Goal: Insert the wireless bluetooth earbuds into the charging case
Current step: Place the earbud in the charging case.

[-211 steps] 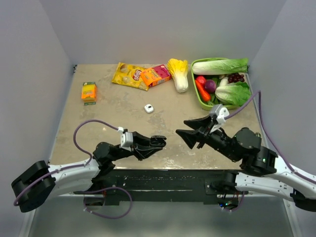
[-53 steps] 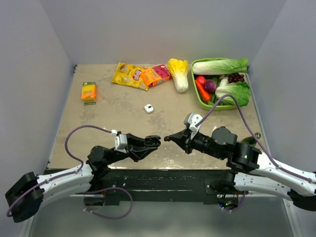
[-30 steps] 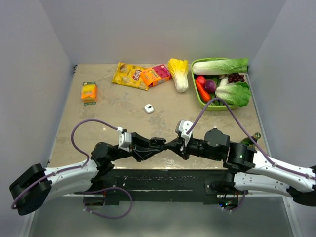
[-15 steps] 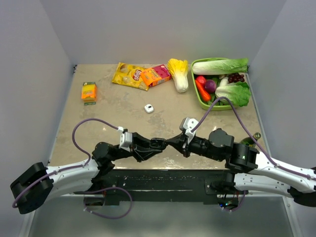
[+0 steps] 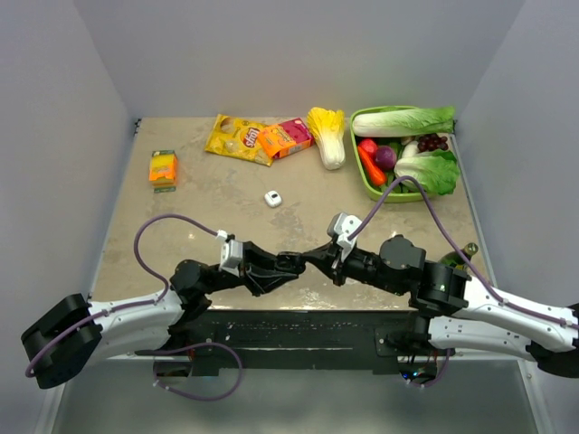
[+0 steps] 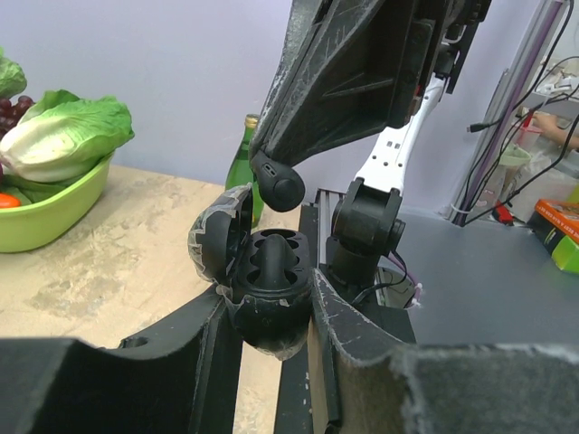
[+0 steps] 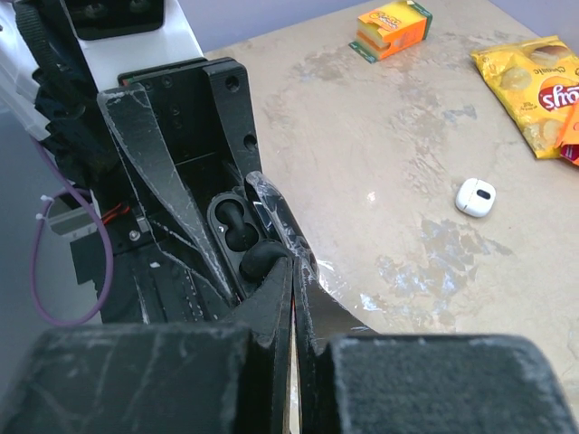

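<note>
The left gripper is clamped on the open case, held over the middle of the counter's near edge. The right gripper, nearly closed, pinches a black earbud just above the case. Misaligned lowering would likely jam or drop the earbud.

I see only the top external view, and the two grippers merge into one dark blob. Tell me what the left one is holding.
Observer: In the left wrist view, the left gripper clamps a black charging case, with its lid open.
Operator: Now report the right gripper.
Observer: The right gripper is shut on a black earbud.
Operator: Say whether it is seated.
Observer: Not yet. The left wrist view shows it just above the case's open cavity.
</note>
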